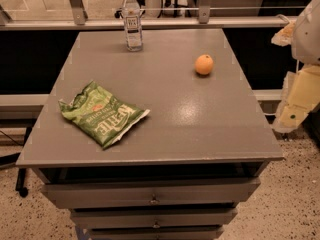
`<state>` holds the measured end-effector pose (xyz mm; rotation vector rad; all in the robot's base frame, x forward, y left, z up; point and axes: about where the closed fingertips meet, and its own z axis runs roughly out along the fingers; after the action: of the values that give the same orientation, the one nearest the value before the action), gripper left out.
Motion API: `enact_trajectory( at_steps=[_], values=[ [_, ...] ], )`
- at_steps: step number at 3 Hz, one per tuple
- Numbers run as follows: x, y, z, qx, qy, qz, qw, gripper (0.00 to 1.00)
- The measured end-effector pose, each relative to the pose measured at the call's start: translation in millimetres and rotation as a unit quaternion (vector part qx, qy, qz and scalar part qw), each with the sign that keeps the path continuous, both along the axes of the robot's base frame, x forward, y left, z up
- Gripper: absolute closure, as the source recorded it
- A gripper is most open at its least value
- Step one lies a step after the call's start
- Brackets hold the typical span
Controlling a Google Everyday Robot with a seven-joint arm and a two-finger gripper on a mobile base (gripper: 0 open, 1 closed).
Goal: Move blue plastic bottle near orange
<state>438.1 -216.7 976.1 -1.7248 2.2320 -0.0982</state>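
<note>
The blue plastic bottle (132, 20) stands upright at the far edge of the grey table (200, 129), left of centre. It is clear with a white cap and a white label. The orange (204, 64) lies on the table's right side, nearer than the bottle and well apart from it. My gripper (296, 104) hangs off the table's right edge, beside and above the level of the orange, holding nothing that I can see.
A green chip bag (102, 114) lies flat on the table's left front. The table has drawers (152, 196) below its front edge. A rail and glass wall (165, 23) run behind the table. Speckled floor lies to the right.
</note>
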Motion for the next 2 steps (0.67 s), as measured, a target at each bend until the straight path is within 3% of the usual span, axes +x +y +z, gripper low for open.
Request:
enact_trajectory(
  at_steps=[1,2],
  values=[
    [0,0,0,0.000,0.000,0.000,1.0000,0.00],
    [34,17,-4,0.034,-0.029,0.003,0.9990,0.00]
  ],
)
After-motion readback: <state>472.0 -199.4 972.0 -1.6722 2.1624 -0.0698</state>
